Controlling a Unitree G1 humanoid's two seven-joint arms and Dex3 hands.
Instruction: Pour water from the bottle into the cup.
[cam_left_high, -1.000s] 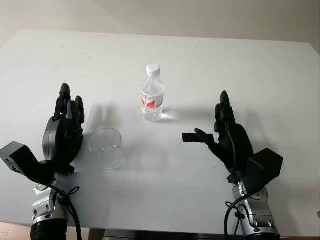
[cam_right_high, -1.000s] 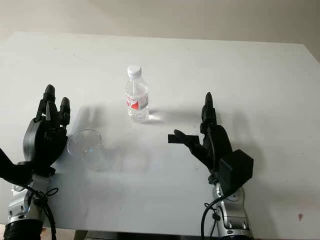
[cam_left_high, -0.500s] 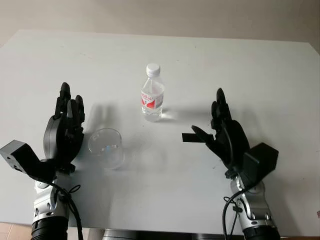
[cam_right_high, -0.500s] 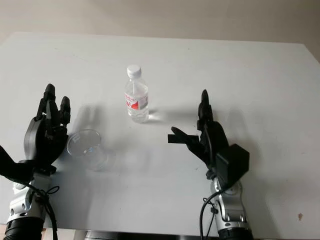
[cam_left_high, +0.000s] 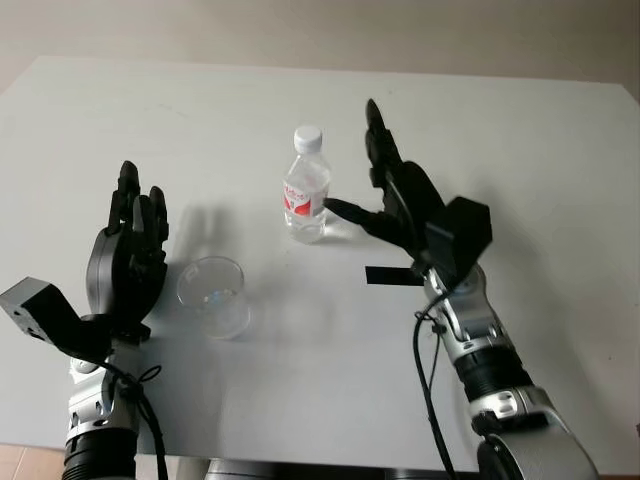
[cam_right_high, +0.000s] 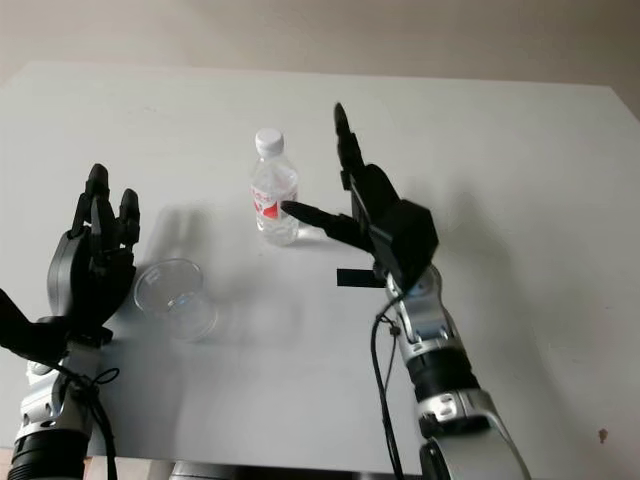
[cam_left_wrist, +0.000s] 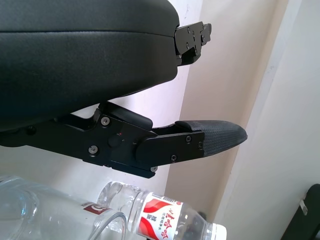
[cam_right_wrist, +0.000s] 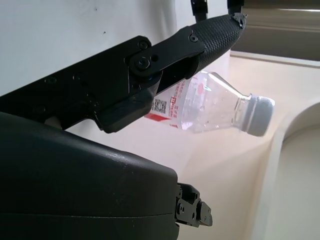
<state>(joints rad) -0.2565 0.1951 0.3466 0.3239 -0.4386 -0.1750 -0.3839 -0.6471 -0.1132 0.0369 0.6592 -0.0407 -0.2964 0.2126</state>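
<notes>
A small clear water bottle (cam_left_high: 306, 189) with a white cap and a red label stands upright at the middle of the white table (cam_left_high: 520, 130); it also appears in the right wrist view (cam_right_wrist: 215, 107) and the left wrist view (cam_left_wrist: 170, 221). A clear plastic cup (cam_left_high: 213, 294) stands to its front left. My right hand (cam_left_high: 385, 195) is open just to the right of the bottle, its thumb reaching toward the bottle's lower part, apart from it. My left hand (cam_left_high: 133, 240) is open, held upright just left of the cup.
A small black rectangular piece (cam_left_high: 388, 276) lies on the table in front of the bottle, under my right wrist. The table's far edge meets a pale wall.
My right hand has moved forward and left from the table's right front to a place beside the bottle. The left hand, cup and bottle have stayed put.
</notes>
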